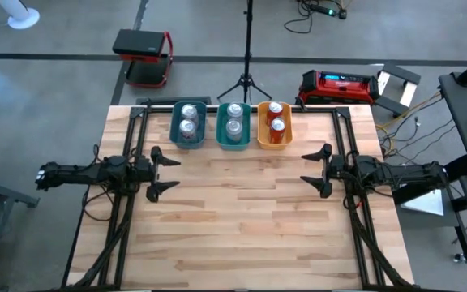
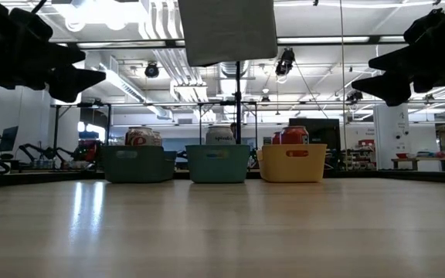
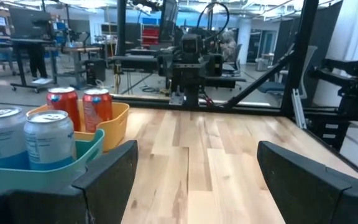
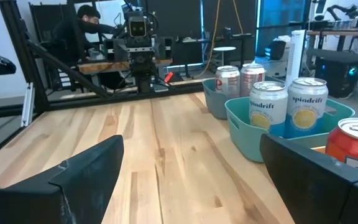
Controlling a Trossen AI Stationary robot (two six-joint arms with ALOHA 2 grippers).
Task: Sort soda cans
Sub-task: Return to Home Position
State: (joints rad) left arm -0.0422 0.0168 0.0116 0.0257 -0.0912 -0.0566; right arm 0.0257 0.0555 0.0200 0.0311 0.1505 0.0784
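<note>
Pale wooden planks make up the table [image 1: 242,231], and everything the job concerns sits in a row along its far edge, in front of a tripod stand [image 1: 246,81] on the grey floor. All six soda cans are binned and stand upright with their long axes vertical, two to a bin, one behind the other. The slate-blue bin [image 1: 174,130] on the left holds two silver cans with red lettering [image 1: 188,119]. The teal bin [image 1: 220,131] in the middle holds two white Spindrift cans [image 1: 233,119]. The orange bin [image 1: 261,135] on the right holds two red cans [image 1: 276,117]. From either pincer the cans lie toward the far side and inward. The left gripper [image 1: 177,173] hangs out at the left side, nearer the slate-blue bin. The right gripper [image 1: 302,169] mirrors it at the right side, nearer the orange bin. Both point toward each other across the bare planks, well apart from the bins, with fingers spread wide and nothing between them. As I judge it, the sorting is complete, and what remains only asks the arms to draw back to rest, away from the row.
</note>
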